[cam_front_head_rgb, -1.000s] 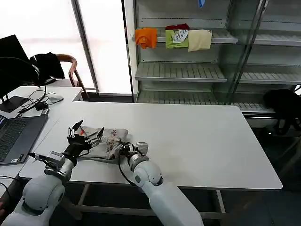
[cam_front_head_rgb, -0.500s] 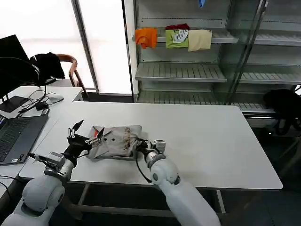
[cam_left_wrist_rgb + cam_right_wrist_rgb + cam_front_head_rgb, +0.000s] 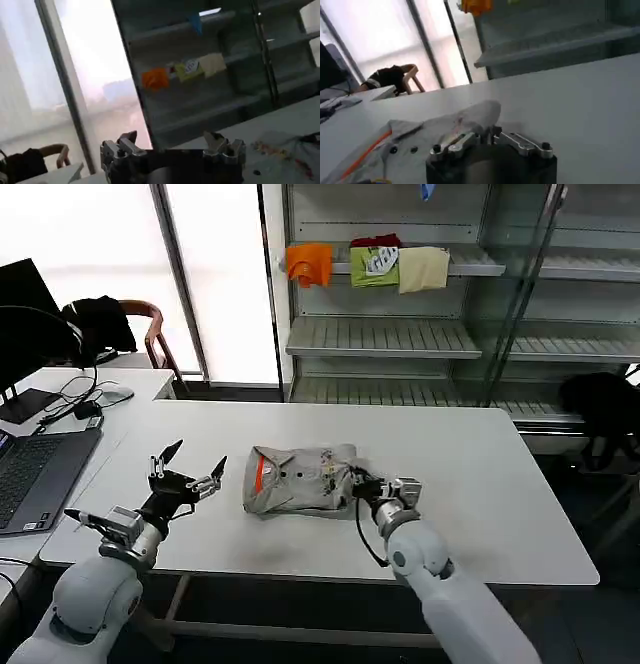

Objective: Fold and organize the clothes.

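Head view: right gripper point(image 3: 358, 484) is open beside the shirt point(image 3: 300, 481) at frame center on the table point(image 3: 480, 474). Left gripper point(image 3: 187, 479) is hovering lower left, fingers spread, holding nothing.

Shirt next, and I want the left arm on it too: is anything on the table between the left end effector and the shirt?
Nothing visible: bare table separates the open left end effector from the shirt.

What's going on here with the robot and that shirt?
The robot is folding a grey shirt on the white table. Its right gripper is open at the shirt's edge, with the shirt bunched in a loose fold near the table's middle. The left gripper is open, apart from the shirt, above the table's left side.
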